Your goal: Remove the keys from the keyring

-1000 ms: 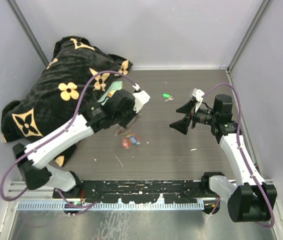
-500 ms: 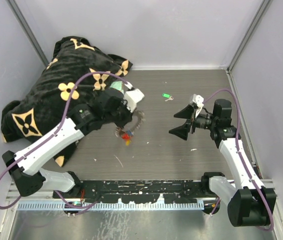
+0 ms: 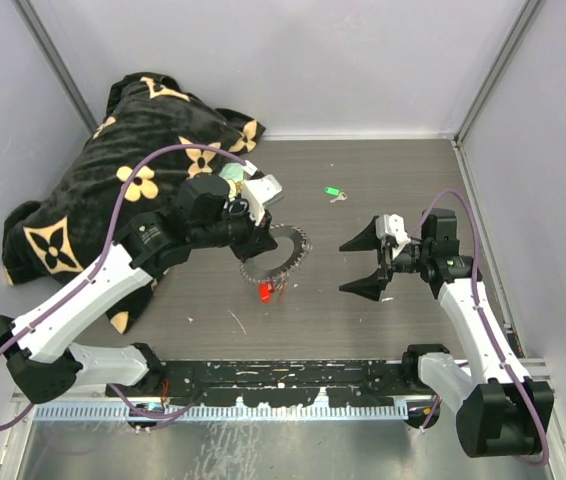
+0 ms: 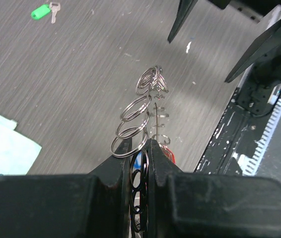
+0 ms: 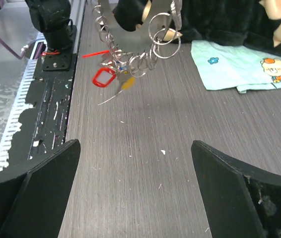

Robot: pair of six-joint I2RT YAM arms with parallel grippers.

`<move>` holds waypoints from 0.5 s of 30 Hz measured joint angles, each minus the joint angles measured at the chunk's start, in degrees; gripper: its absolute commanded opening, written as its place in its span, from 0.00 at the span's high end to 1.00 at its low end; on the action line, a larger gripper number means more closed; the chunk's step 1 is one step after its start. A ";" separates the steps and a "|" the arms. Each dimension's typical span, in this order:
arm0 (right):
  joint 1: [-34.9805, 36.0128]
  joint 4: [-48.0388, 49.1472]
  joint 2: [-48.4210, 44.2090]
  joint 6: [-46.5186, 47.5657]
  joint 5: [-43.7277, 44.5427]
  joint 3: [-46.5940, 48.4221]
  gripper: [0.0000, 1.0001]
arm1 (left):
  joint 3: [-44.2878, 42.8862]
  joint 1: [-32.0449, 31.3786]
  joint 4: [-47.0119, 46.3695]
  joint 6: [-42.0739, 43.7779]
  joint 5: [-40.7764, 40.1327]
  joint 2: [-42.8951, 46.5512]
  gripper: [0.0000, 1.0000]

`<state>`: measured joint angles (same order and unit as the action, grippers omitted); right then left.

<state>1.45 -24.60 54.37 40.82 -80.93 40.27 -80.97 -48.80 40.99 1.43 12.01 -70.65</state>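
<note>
Above the middle of a dark grey wood-grain table (image 3: pixel 393 170), the left arm's pincer (image 3: pixel 255 242) is clenched on the rim of a large dark grey metal keyring (image 3: pixel 298 241) with a bumpy, chain-like edge and a hollow centre. It holds the keyring lifted off the table. The left wrist view shows the two black fingertips (image 4: pixel 123 151) pressed together on the ring's edge, with small silver split rings fanning out past them. Small silver keys with bright plastic tags (image 3: pixel 265 291) hang from the lower part of the keyring. A red tag (image 5: pixel 102 78) and an orange-yellow one (image 5: pixel 126 83) are clear in the right wrist view; a blue tag (image 4: pixel 139 163) shows between the left fingers.

To the right, well apart from the keyring, the right arm's pincer (image 3: pixel 344 268) is released. Its black jaws are spread wide, pointing toward the keyring and holding nothing.

One small silver key with a green tag (image 3: pixel 333 192) lies alone on the table farther back. A black blanket with tan flower shapes (image 3: pixel 113 180) is heaped in the far left corner. A pale mint cloth with cartoon prints (image 5: pixel 245 67) lies at the blanket's edge.
</note>
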 measured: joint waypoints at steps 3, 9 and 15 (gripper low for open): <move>0.11 -4.26 0.00 5.18 -0.83 0.55 0.04 | 0.00 -0.04 -1.33 -1.14 1.86 0.59 1.00; 1.01 -7.19 0.00 9.05 -0.72 1.01 0.16 | 0.00 -0.52 -3.30 -3.43 3.93 0.74 1.00; 2.60 -7.41 0.02 10.10 -0.13 1.01 0.25 | 0.00 -0.76 -4.28 -5.62 4.48 0.72 1.00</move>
<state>4.05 -32.01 54.39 50.92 -81.06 41.28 -80.97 -49.56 36.71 -4.19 16.49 -69.93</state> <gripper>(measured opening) 0.777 0.114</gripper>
